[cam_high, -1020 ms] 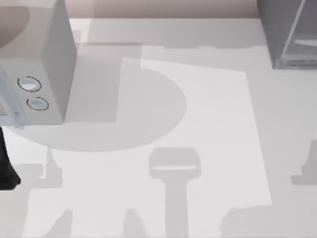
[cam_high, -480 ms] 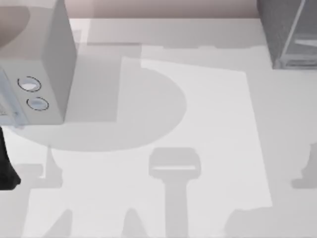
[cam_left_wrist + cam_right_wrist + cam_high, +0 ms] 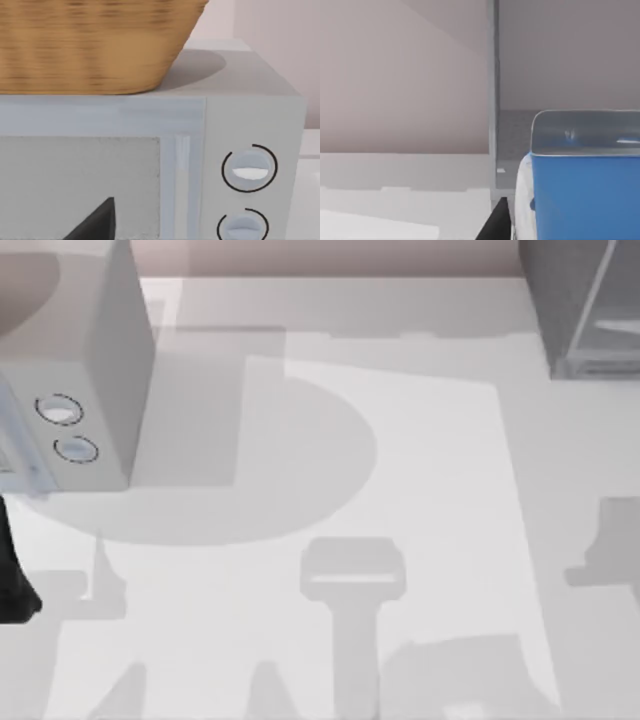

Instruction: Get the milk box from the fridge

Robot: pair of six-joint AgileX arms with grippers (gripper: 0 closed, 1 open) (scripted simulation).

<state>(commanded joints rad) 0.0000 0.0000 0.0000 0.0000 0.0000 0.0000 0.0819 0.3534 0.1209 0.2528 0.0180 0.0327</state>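
On the white counter [image 3: 420,440], the right arm's shadow has slid inward, so that arm is moving. The blue-faced, white-edged milk box [image 3: 585,197] sits close ahead of the right tool, beside the dark grey fridge's light frame [image 3: 492,95]. I cannot tell either tool's opening; the carton looks gripped.

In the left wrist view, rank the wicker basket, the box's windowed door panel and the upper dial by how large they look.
Largest to smallest, as they look:
1. door panel, cut off by the frame
2. wicker basket, also cut off, so its order with the door panel is unsure
3. upper dial

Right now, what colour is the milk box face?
Bright blue, with a white edge beside it; the milk box shows best in the right wrist view.
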